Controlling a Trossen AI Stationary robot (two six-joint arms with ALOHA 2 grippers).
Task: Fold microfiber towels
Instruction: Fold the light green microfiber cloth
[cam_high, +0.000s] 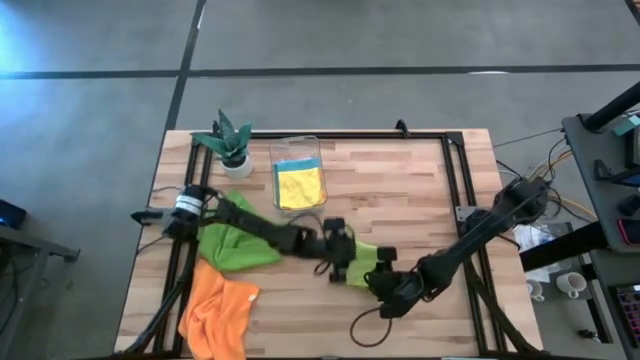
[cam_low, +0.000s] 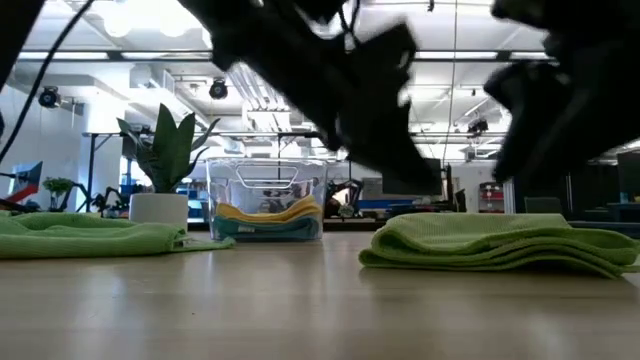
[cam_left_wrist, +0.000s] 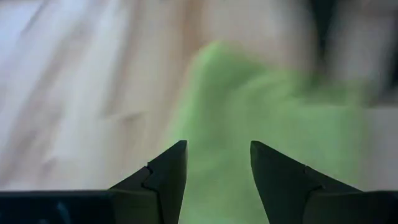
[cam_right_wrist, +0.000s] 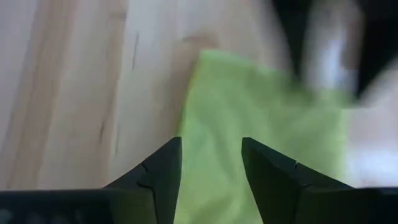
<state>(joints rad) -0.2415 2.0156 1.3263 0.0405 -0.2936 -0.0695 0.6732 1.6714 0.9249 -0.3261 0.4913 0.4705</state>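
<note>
Lime green towel (cam_high: 362, 262) lies folded on the bench (cam_high: 400, 190) near the front edge, a little right of the middle; from table height I see it (cam_low: 500, 245) as a flat stack of layers. My left gripper (cam_high: 338, 255) hangs over the towel's left end and my right gripper (cam_high: 385, 285) over its right front end, so the two nearly meet above it. In the left wrist view the fingers (cam_left_wrist: 165, 177) stand apart with green cloth showing in the gap, and nothing is pinched between them. The right wrist view shows the same: fingers (cam_right_wrist: 158, 177) parted, empty, the towel (cam_right_wrist: 249, 137) just ahead and below.

A darker green towel (cam_high: 235, 245) lies rumpled toward the left edge, under my left arm. An orange towel (cam_high: 218, 308) is bunched at the front left corner. A clear bin (cam_high: 298, 178) stands near the back edge holding a yellow towel (cam_high: 300, 187) on top of a blue towel (cam_low: 265, 229). A small potted plant (cam_high: 232, 145) stands beside the bin, toward the back left corner.
</note>
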